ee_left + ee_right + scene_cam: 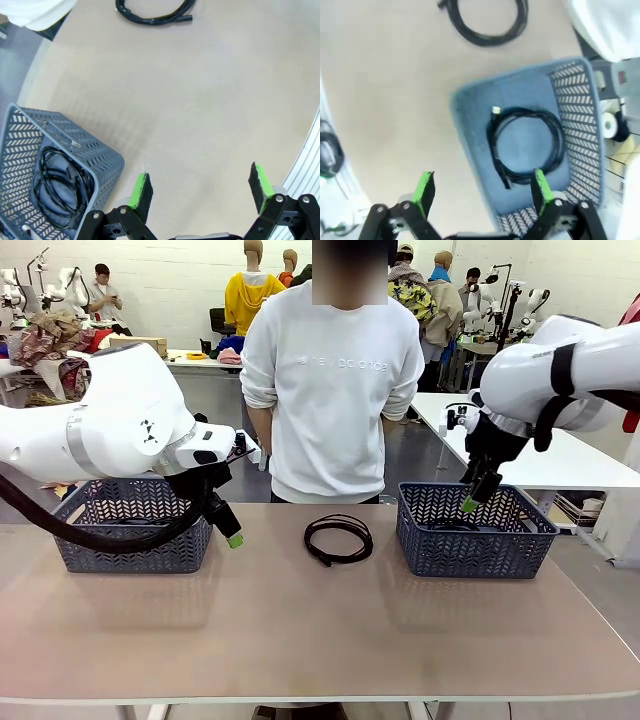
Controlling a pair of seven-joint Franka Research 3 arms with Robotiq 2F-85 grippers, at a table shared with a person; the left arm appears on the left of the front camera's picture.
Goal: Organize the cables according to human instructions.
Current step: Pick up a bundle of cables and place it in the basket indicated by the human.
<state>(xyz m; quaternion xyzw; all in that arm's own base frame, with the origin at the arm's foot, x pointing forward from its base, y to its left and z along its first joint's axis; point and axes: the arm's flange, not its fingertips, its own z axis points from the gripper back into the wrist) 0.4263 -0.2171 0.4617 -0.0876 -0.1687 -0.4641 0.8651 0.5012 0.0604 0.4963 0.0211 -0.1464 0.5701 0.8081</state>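
With one coiled power cord (338, 538) left on the table between the two grey baskets, just before the person (333, 380), both the left gripper (200, 191) and right gripper (482, 192) hang wide open and empty, the right one reaching down into the right basket.
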